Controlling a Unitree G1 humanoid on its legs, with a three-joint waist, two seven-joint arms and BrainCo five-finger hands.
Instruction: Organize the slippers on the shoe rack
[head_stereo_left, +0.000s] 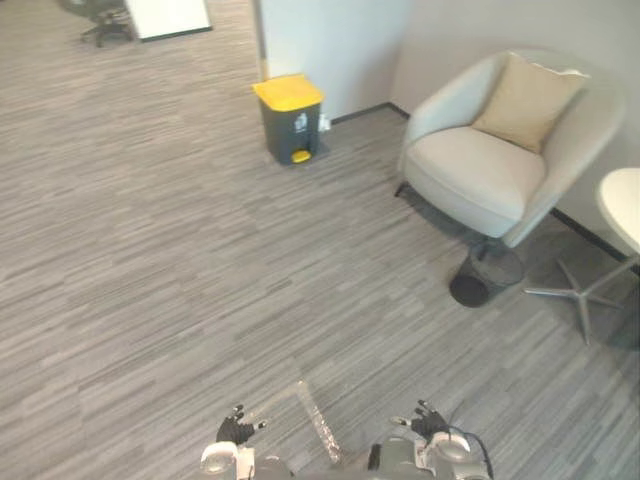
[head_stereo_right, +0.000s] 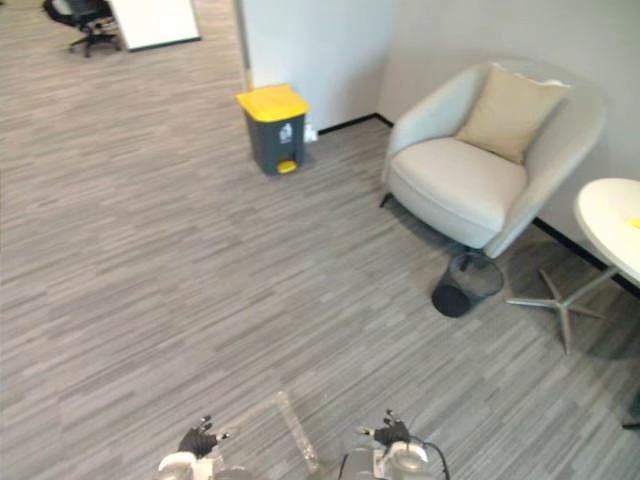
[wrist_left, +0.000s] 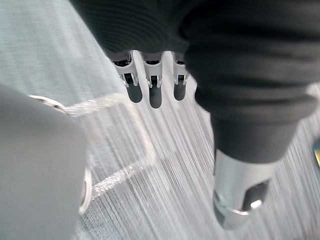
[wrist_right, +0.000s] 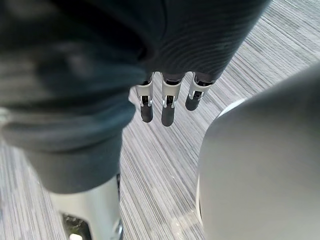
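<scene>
You have both hands low at the near edge of the head views, over grey striped carpet (head_stereo_left: 180, 260). The left hand (head_stereo_left: 237, 430) hangs with its fingers straight and slightly apart, thumb held off to one side, and nothing in it. Its wrist view shows the dark fingertips pointing down at bare floor. The right hand (head_stereo_left: 430, 422) is in the same posture, with relaxed, straight fingers, the thumb apart and the hand empty over the carpet.

Between the two hands a strip of clear glossy tape (head_stereo_left: 318, 420) lies on the carpet. In the left wrist view it meets other strips at a corner.

Ahead of you and well away from the hands, a dark grey pedal bin (head_stereo_left: 290, 118) with a yellow lid stands close to the pale wall (head_stereo_left: 340, 40). To its right a light grey armchair (head_stereo_left: 490, 175) sits in the corner, with a beige cushion (head_stereo_left: 527, 98) leaning upright against its backrest. Just in front of the chair a black wire wastebasket (head_stereo_left: 487, 275) stands on the floor. At the far right you see the edge of a round white table (head_stereo_left: 625, 205) on a silver star-shaped base (head_stereo_left: 585, 295), near the wastebasket but apart from it. At the far upper left a black office chair (head_stereo_left: 100, 20) stands beside a white panel (head_stereo_left: 168, 15).
</scene>
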